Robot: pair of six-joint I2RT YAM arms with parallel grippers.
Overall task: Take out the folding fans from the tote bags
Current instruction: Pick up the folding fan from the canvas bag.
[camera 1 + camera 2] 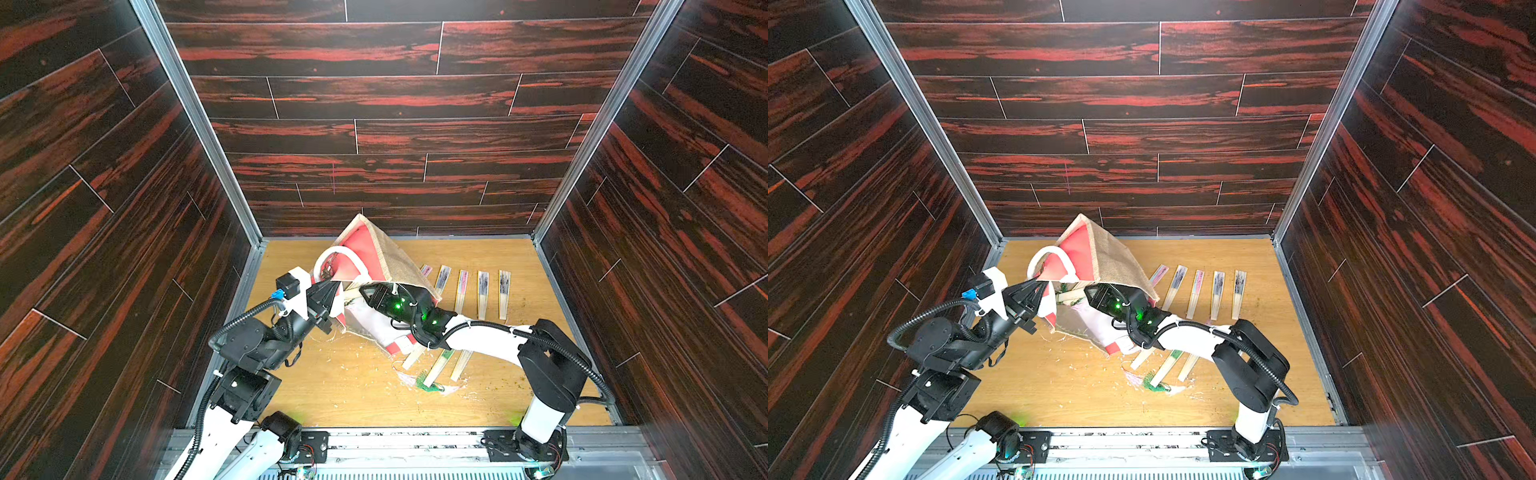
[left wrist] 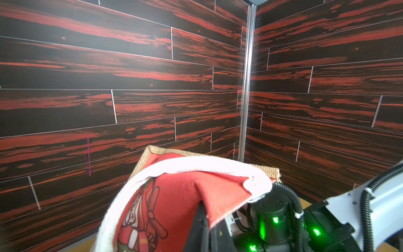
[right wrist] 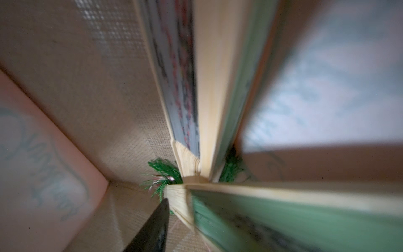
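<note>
Folding fans (image 1: 483, 295): closed, slim pale bamboo sticks, tops printed dark grey, pink or green. One has a green tassel (image 1: 424, 382).

Count on table (image 1: 353, 386): five in a neat row right of centre, the nearest just beside the bag. Three more at lower centre, splayed, partly under the right arm.

Inside the bag, right wrist view: at least three (image 3: 209, 109), blurred, green tassels at their far ends.

Tote bag (image 1: 395, 253): one. Tan burlap, red side panels, white rope handle. Lies tipped over at centre frame, mouth toward the arms.

Left hand (image 1: 334, 289): clamped on the red edge at the mouth.

Right hand (image 1: 370, 294): reaches inside the bag. Only one black finger (image 3: 154, 224) shows, but it stands part open.
</note>
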